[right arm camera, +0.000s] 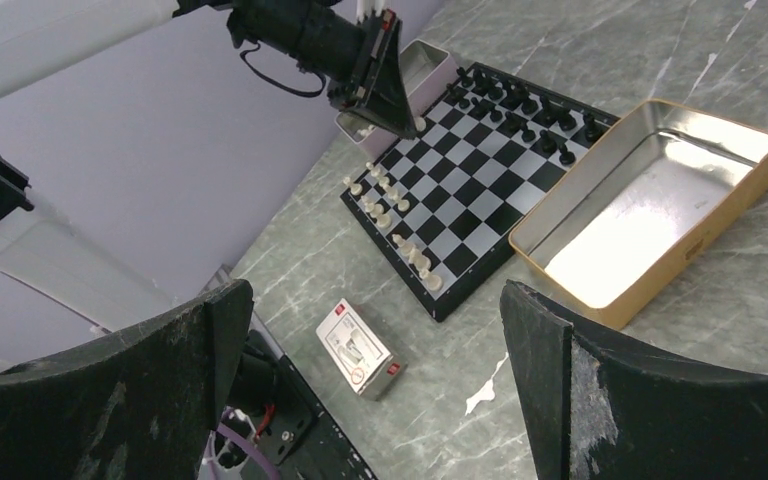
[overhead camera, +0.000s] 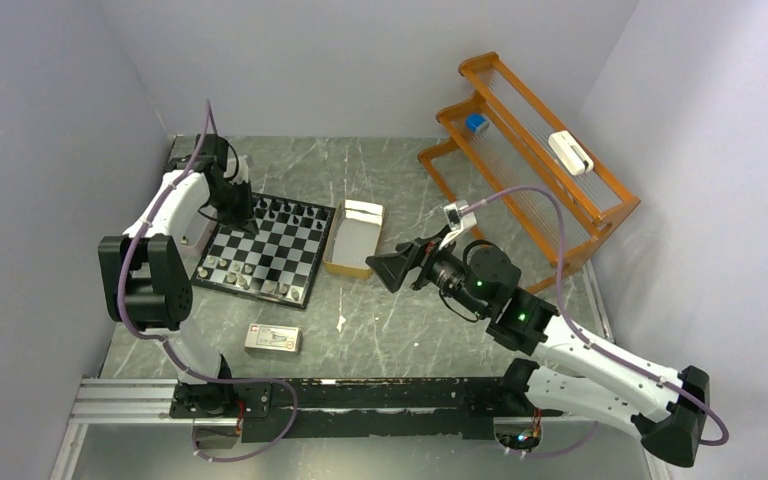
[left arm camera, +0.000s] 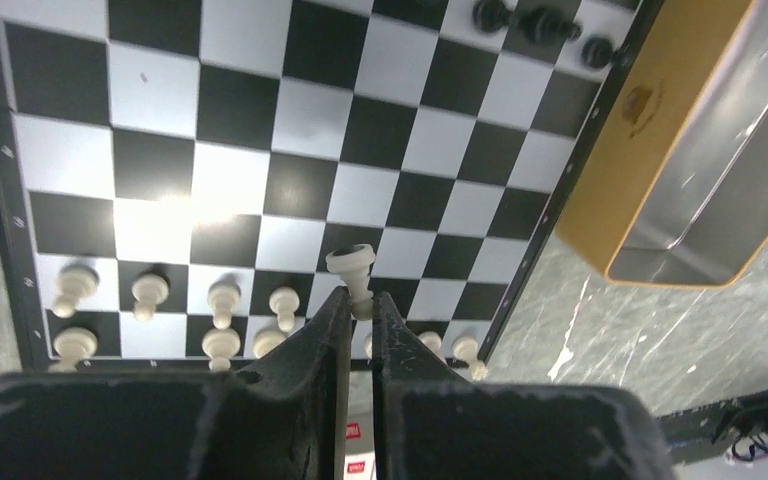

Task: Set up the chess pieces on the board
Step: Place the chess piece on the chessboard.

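Note:
The board (overhead camera: 278,248) lies left of centre, black pieces (overhead camera: 292,212) along its far edge and pale pieces (overhead camera: 242,276) along its near edge. My left gripper (left arm camera: 362,305) is shut on one pale piece (left arm camera: 351,268), pinched by its upper part. It hangs above the board (left arm camera: 310,110) near the rows of pale pieces (left arm camera: 225,298); black pieces (left arm camera: 538,22) stand at the opposite edge. From above, the left gripper (overhead camera: 240,205) is over the board's far left corner. My right gripper (overhead camera: 385,270) is open and holds nothing, right of the board; through the right gripper (right arm camera: 373,310) I see the board (right arm camera: 480,190).
An open tan tin (overhead camera: 353,238) sits just right of the board, also the tan tin (right arm camera: 640,210) and tan tin (left arm camera: 700,150). A small white-and-red carton (overhead camera: 273,340) lies near the front, carton (right arm camera: 360,350). An orange rack (overhead camera: 530,160) stands at the back right. Walls close in left and right.

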Tool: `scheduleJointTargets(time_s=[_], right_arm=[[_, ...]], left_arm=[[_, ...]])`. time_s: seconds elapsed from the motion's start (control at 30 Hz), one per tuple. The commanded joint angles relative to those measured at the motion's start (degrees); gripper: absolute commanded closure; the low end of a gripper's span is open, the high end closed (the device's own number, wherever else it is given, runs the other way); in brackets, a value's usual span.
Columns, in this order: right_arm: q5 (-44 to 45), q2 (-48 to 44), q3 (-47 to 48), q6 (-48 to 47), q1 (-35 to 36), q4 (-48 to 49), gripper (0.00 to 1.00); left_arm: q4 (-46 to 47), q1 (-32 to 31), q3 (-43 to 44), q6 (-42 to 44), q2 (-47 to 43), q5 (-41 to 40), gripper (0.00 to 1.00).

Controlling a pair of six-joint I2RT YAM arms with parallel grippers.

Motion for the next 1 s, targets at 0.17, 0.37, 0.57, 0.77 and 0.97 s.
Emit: scheduleJointTargets(time_s=[0.17, 0.37, 0.57, 0.77, 0.97], right_arm=[[-0.51, -3.94, 0.81, -2.79, -0.06, -5.77, 0.00], [-1.97, -5.83, -0.09, -2.78, -0.10, -6.42, 0.00], [-0.68, -8.96, -0.29, -3.81, -0.05, -9.04, 0.00], [1.23, -11.10, -1.01, -3.94, -0.03, -9.68, 0.00], [0.71, -11.15, -1.03, -3.46, -0.07, -10.24, 0.00]], left_arm=[[-8.05, -1.87, -4.96, -0.31, -1.03, 1.28, 0.92], [-9.98, -2.29, -6.75, -1.34, 0.35, -1.40, 0.94], [-10.13, -5.63, -7.99, -2.36, 3.27, -3.67, 0.94], [-11.22, -7.11, -5.80, -2.61, 5.11, -5.43, 0.95], [-13.24, -7.15, -5.78, -1.82, 5.37, -8.32, 0.94]])
